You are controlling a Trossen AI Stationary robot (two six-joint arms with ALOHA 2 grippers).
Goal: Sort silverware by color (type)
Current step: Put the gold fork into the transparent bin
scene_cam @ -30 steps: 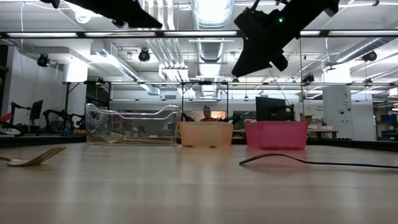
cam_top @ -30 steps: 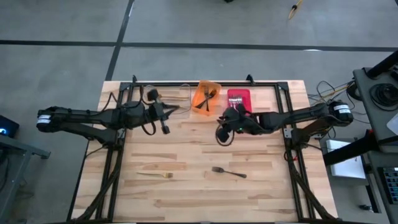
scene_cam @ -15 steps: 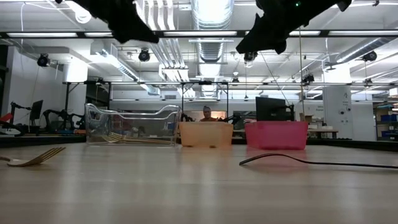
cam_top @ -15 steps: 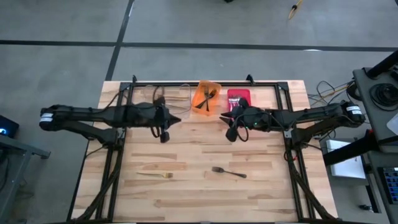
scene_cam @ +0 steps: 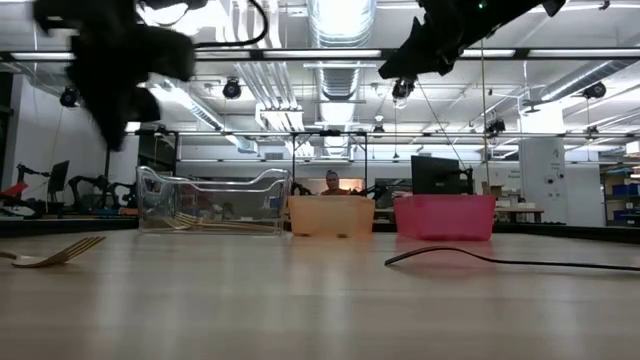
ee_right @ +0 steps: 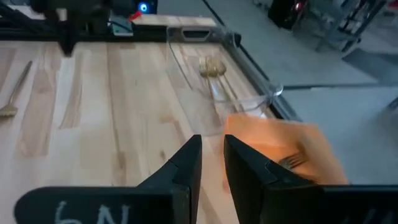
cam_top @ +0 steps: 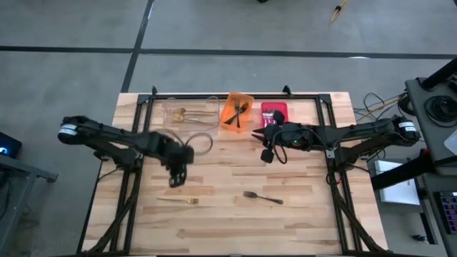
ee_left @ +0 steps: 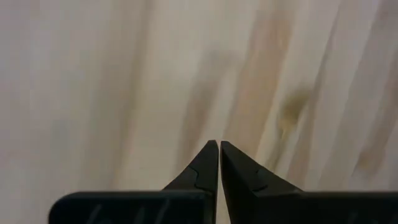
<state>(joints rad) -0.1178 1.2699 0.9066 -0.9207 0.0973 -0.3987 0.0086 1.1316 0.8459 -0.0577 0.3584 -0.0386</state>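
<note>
Where right gripper (ee_right: 212, 163) sits slightly parted, empty — "6N" readable; left gripper (ee_left: 219, 163) pressed together.

On my table (scene_cam: 300, 300) lie two pieces — a gold fork (scene_cam: 52, 254) at the near left, a black fork (scene_cam: 500, 259) to the right. Behind stand a clear bin (scene_cam: 212, 200), an orange bin (scene_cam: 331, 216) and a red bin (scene_cam: 445, 217) — my arms hang overhead.

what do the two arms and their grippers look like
Both arms are dark and slim, each with a pale band near its outer end. The left gripper has two black fingers tapering to sharp tips. The right gripper has broader black fingers, with white lettering on its body.
</note>
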